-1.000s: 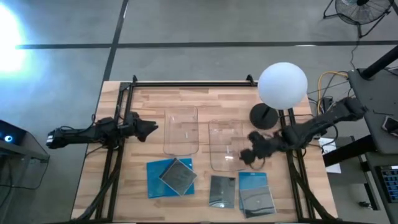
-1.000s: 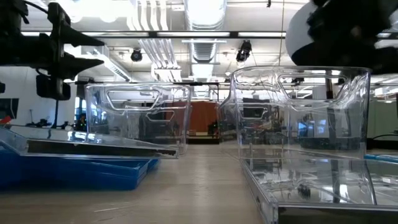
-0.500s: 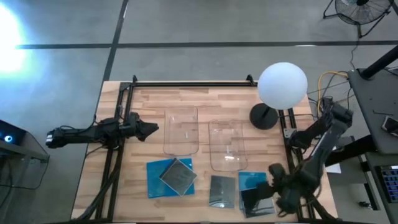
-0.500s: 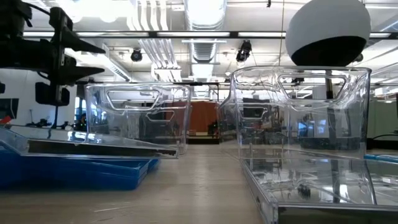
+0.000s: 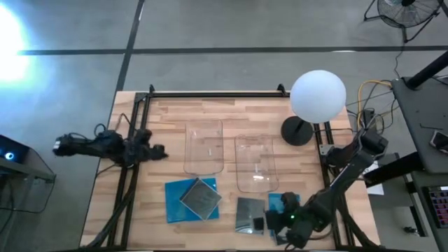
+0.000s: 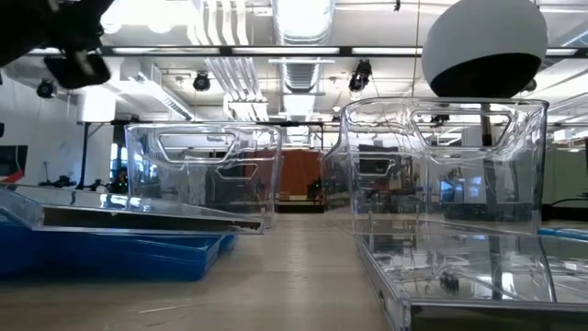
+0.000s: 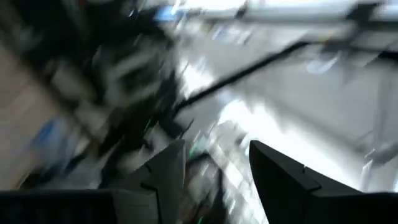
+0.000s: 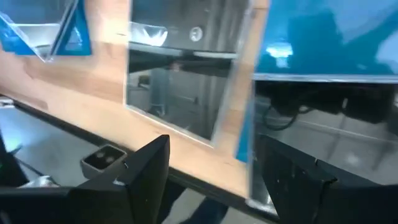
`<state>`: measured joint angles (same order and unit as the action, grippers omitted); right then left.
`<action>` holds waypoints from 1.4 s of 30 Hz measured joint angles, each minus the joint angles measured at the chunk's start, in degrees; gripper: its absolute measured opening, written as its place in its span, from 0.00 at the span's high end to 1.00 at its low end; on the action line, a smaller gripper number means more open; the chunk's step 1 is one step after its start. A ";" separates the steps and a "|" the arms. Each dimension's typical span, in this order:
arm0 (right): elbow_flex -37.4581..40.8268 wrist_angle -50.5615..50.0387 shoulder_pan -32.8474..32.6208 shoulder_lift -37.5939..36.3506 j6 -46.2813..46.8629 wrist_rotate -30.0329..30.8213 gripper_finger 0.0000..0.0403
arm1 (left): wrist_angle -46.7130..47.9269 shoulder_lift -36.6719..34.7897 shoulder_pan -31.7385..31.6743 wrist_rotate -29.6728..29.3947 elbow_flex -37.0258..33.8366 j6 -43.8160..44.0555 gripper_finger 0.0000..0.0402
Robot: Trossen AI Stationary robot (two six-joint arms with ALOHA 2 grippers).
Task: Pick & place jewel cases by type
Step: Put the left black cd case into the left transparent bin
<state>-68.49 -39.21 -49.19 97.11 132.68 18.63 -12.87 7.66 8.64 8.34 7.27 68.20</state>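
Jewel cases: five are seen along the table's near edge in the high view, none inside a bin.
Left pair: a blue case (image 5: 178,199) is laid flat, and a dark grey case (image 5: 201,197) is rested on it, turned at an angle.
Middle case: a glossy dark case (image 5: 248,213) is laid flat on the wood, just beside the right pair.
Right pair: a blue case (image 5: 283,204) is partly covered by the right arm; in the right wrist view a dark case (image 8: 311,127) is seen overlapping its blue surface (image 8: 323,43).
Right gripper (image 5: 273,220): held low over the near edge at the seam between the middle case and the right pair; fingers are spread apart, nothing is grasped.
Left gripper (image 5: 157,150): moving at the table's left edge, well apart from every case; fingers are released and empty.
Clear bins: a left bin (image 5: 204,147) and a right bin (image 5: 254,163) are stood side by side behind the cases.
Lamp (image 5: 318,96): a white globe is stood on a dark base at the right rear.
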 joint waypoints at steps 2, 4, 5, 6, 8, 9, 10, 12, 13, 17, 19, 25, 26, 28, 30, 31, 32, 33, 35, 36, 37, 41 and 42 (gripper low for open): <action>0.00 3.27 1.02 1.03 -1.96 -0.02 0.42 | 12.54 2.74 4.92 -0.30 4.27 -2.82 0.60; -0.02 6.50 1.99 1.91 -5.00 0.03 0.42 | 23.76 6.32 10.36 -3.37 8.62 -6.53 0.60; -0.02 8.31 2.52 2.49 -5.62 0.24 0.42 | 28.19 8.22 13.27 -6.23 10.79 -7.84 0.60; -0.02 9.21 2.96 2.94 -5.78 0.28 0.42 | 31.56 10.27 16.24 -9.40 12.80 -8.28 0.60; -0.02 8.99 3.65 3.82 -5.40 1.52 0.42 | 36.25 14.38 22.48 -16.32 16.12 -8.27 0.60; -0.02 9.12 4.02 4.26 -5.19 2.14 0.42 | 37.62 16.47 25.49 -19.44 17.45 -7.81 0.60; -0.06 9.28 4.38 4.68 -4.95 2.63 0.42 | 38.12 18.57 28.32 -22.47 18.33 -6.80 0.60; 0.01 9.87 5.26 5.50 -4.91 2.63 0.42 | 37.65 23.01 34.15 -28.17 19.48 -4.31 0.60; 0.03 10.63 5.68 6.03 -4.97 2.72 0.42 | 36.70 25.00 36.63 -30.75 19.74 -2.00 0.60; -0.14 16.56 7.38 8.41 -8.91 5.35 0.42 | 28.99 31.87 44.00 -36.94 19.58 5.55 0.60; -0.50 20.61 8.34 9.75 -9.89 6.32 0.42 | 26.87 34.70 45.41 -38.60 19.37 8.17 0.60; -0.69 31.57 11.02 14.82 -11.59 7.25 0.42 | 24.42 39.69 45.53 -40.42 19.32 17.37 0.60; -1.01 32.41 11.36 15.74 -11.47 7.22 0.42 | 24.35 40.57 45.47 -40.47 19.30 17.46 0.60; -2.42 32.63 12.06 17.55 -10.05 7.14 0.42 | 24.30 41.80 45.47 -40.71 19.22 19.53 0.60; -4.42 32.63 12.56 18.95 -8.45 7.14 0.42 | 24.43 43.39 45.47 -40.64 18.71 21.66 0.60; -5.61 32.39 12.75 19.75 -8.12 7.59 0.42 | 25.09 44.38 45.44 -40.60 18.49 22.18 0.60; -7.30 32.48 12.94 20.58 -7.91 8.51 0.42 | 25.41 45.31 45.42 -40.52 18.36 22.59 0.60; -8.79 32.16 13.11 21.23 -7.88 9.21 0.42 | 25.44 46.11 45.41 -40.41 18.18 22.71 0.60; -11.92 28.58 13.62 22.71 -7.56 9.26 0.42 | 25.68 47.96 45.05 -40.33 17.53 23.80 0.60; -13.67 26.70 13.87 23.48 -6.83 9.04 0.42 | 26.11 49.00 44.70 -40.21 17.09 25.35 0.60; -15.13 24.38 14.09 24.23 -5.78 8.60 0.42 | 26.89 49.90 44.25 -40.09 16.50 26.91 0.60; -20.43 16.10 14.45 26.80 -1.92 8.07 0.42 | 26.56 52.34 41.64 -36.25 14.95 29.89 0.60; -21.21 15.01 14.43 26.99 -1.20 8.08 0.42 | 26.47 52.75 41.05 -35.35 14.61 30.01 0.60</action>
<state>-89.70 -24.20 -34.76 124.10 131.47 26.70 13.61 60.42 49.69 -27.01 21.88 98.20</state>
